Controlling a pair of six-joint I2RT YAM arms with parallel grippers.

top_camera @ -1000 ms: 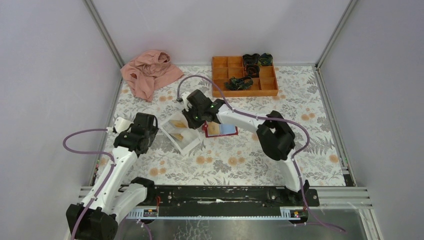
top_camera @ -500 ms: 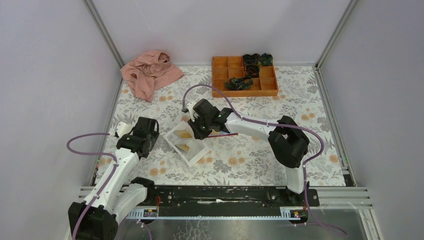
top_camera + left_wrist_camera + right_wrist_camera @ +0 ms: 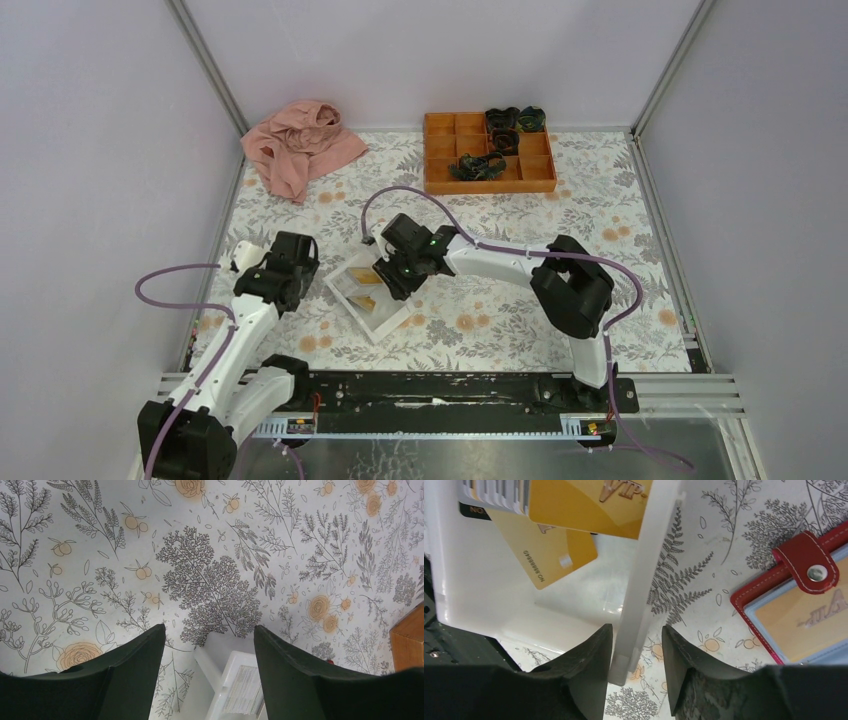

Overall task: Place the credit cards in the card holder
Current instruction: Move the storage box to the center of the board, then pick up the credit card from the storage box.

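Left gripper: fingers spread, empty.
Right gripper: fingers parted astride white tray wall.
Credit cards: in tray.
Card holder: open, beside tray.

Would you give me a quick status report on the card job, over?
Left gripper open, empty, above table. Right gripper open, astride white tray wall. Credit cards in tray; card holder open beside it, one card inside.
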